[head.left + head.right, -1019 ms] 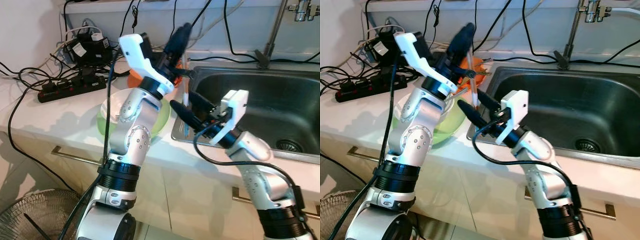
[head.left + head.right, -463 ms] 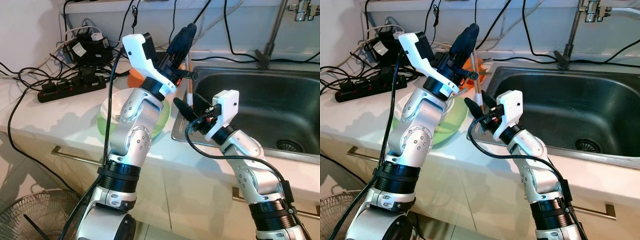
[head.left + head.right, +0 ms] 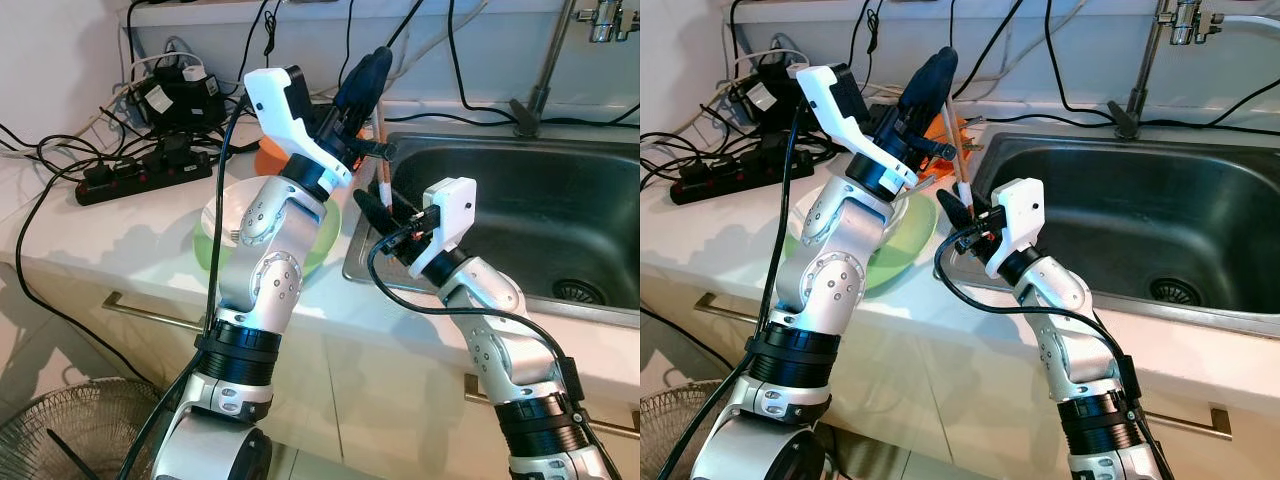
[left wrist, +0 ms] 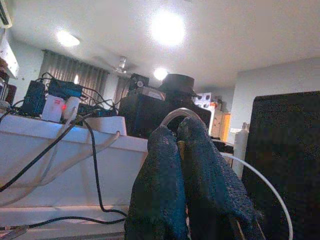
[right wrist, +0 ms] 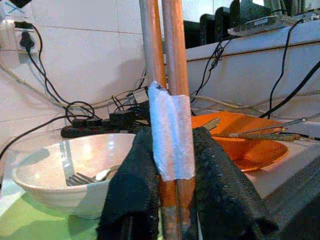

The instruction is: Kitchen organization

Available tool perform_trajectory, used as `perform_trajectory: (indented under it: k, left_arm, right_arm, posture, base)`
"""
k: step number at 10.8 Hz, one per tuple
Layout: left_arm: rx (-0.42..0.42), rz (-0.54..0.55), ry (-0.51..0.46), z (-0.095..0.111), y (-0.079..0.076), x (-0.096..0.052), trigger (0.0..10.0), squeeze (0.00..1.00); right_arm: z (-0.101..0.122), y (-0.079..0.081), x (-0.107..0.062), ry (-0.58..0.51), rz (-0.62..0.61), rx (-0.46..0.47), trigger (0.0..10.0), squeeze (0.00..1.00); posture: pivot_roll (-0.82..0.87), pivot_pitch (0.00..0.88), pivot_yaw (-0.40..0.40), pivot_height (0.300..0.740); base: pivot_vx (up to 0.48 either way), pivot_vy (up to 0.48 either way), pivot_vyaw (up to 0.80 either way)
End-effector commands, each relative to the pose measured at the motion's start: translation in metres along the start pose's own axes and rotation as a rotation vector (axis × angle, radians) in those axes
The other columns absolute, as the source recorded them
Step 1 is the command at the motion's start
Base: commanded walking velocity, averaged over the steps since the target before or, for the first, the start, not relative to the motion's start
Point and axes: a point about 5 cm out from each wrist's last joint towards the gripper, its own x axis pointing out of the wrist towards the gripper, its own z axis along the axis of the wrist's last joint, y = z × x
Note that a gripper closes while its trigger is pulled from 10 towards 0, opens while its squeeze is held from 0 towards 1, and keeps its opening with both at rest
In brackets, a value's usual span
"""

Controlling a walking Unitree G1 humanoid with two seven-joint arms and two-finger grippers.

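Observation:
A pair of brown chopsticks (image 3: 381, 150) bound with white tape (image 5: 171, 130) stands nearly upright over the counter's edge beside the sink. My left gripper (image 3: 374, 58) is raised above the counter and shut on the chopsticks' upper part; in the left wrist view its fingers (image 4: 160, 170) press together. My right gripper (image 3: 380, 207) reaches in from the sink side, and its two fingers (image 5: 132, 185) close on the chopsticks' lower part at the tape.
A white bowl (image 5: 75, 165) with a fork and spoon sits on a green plate (image 3: 905, 235) under my left arm. Behind is an orange plate (image 5: 250, 137) with utensils. The steel sink (image 3: 540, 200) and faucet (image 3: 545, 60) lie right; a power strip (image 3: 140, 175) and cables left.
My right gripper has moved from the sink's edge to the chopsticks, and its fingers have shut on them. The chopsticks have tilted slightly.

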Motion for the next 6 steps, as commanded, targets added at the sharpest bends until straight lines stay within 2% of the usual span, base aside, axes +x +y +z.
perform_trajectory:
  k: [1,2,3,6]
  left_arm:
    - [-0.019,0.012,-0.004,-0.0023,-0.001,-0.0021,10.0,0.0]
    - [-0.018,0.017,-0.005,-0.0016,0.0001,-0.0023,10.0,0.29]
    - [-0.017,0.022,-0.006,-0.0015,0.0011,-0.0024,10.0,1.0]
    - [-0.023,0.023,-0.009,-0.0009,0.0019,-0.0017,10.0,1.0]
  right_arm:
    - [0.0046,-0.0056,0.0014,-0.016,-0.035,-0.009,0.0,0.0]
    - [0.0045,-0.007,0.0012,-0.015,-0.043,-0.011,0.0,0.0]
    - [0.0046,-0.0077,0.0013,-0.015,-0.046,-0.012,0.0,0.0]
    - [0.0053,-0.0125,0.0011,-0.019,-0.075,-0.018,0.0,0.0]
  posture:
    - [0.04,0.0,0.138,0.74]
    - [0.04,0.0,0.138,0.74]
    - [0.04,0.0,0.136,0.74]
    - [0.04,0.0,0.137,0.74]
  base:
    - [0.0,0.0,0.0]
    - [0.0,0.0,0.0]
    - [0.0,0.0,0.0]
    - [0.0,0.0,0.0]
